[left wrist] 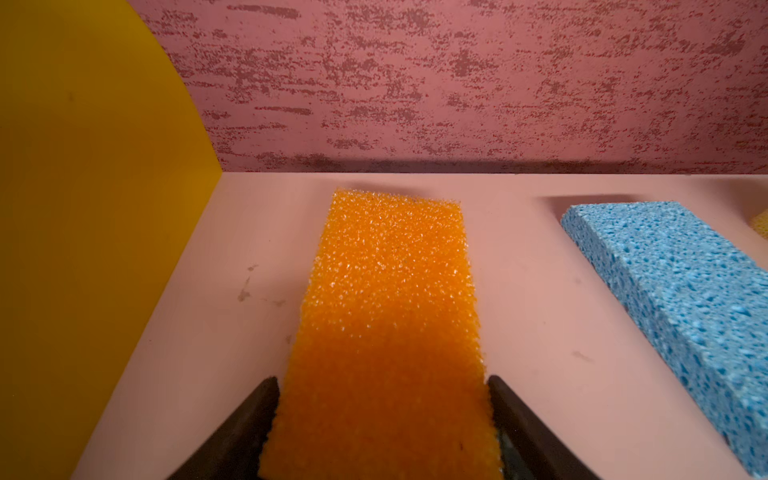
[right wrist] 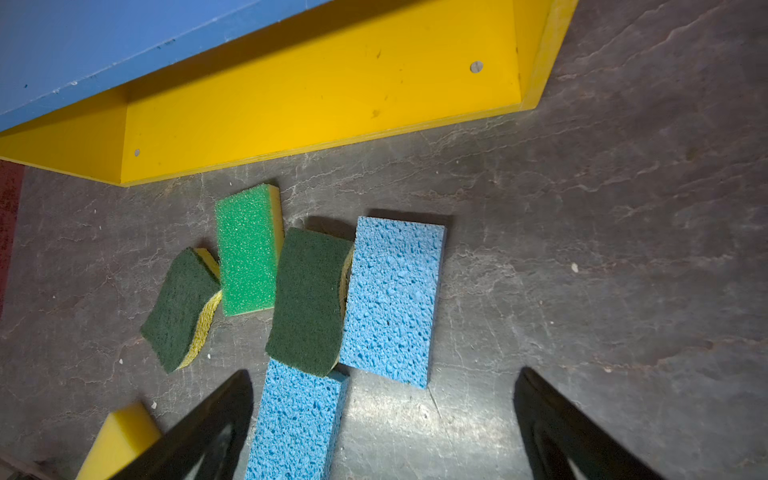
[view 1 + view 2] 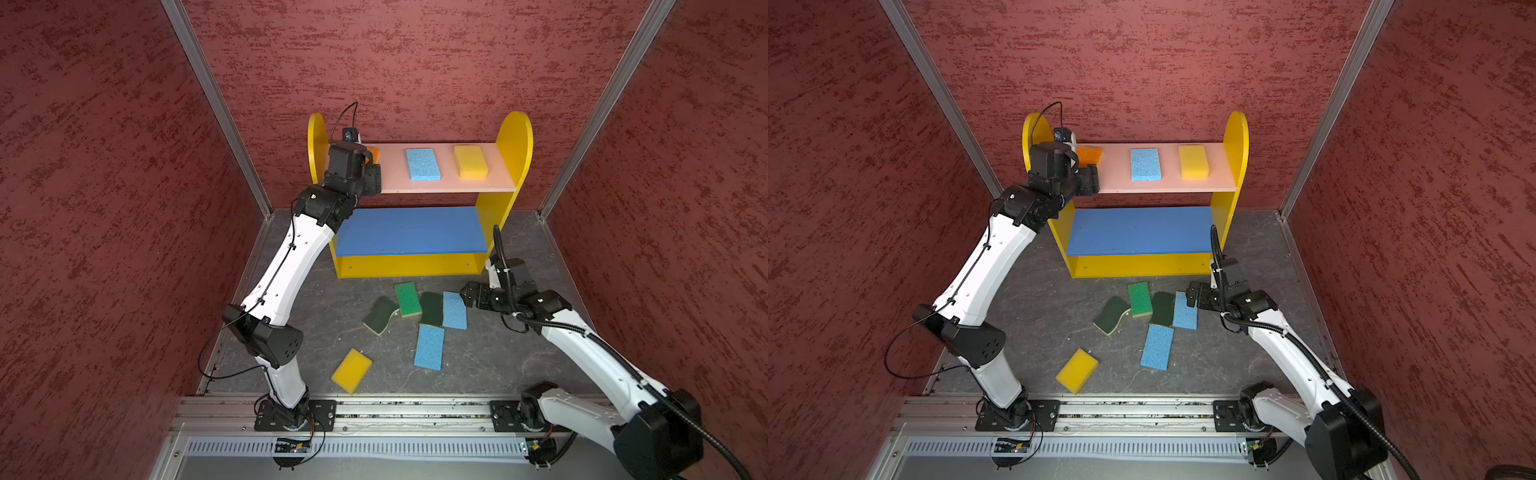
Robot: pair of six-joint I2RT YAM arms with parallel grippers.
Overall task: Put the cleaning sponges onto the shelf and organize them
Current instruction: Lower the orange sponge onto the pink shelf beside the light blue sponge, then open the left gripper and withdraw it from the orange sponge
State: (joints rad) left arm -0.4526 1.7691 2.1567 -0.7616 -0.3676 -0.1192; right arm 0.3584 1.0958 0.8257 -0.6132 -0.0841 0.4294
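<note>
The shelf [image 3: 514, 137] stands against the back wall. On its pink upper board [image 1: 523, 291] lie an orange sponge [image 1: 390, 299], a light blue sponge [image 3: 422, 164] and a yellow sponge [image 3: 470, 162]. My left gripper [image 1: 382, 379] is at the board's left end, open, its fingers flanking the flat, unsqueezed orange sponge. On the floor lie a bright green sponge [image 2: 247, 249], two dark green scourers [image 2: 183, 307] [image 2: 309, 299], two blue sponges [image 2: 392, 299] [image 2: 297, 419] and a yellow one [image 3: 351, 370]. My right gripper [image 2: 384, 372] hangs open and empty above the blue ones.
The blue middle board [image 3: 411, 230] carries nothing. Red textured walls close in the back and both sides. A metal rail [image 3: 395, 409] with both arm bases runs along the front. The right scourer lies against both blue floor sponges.
</note>
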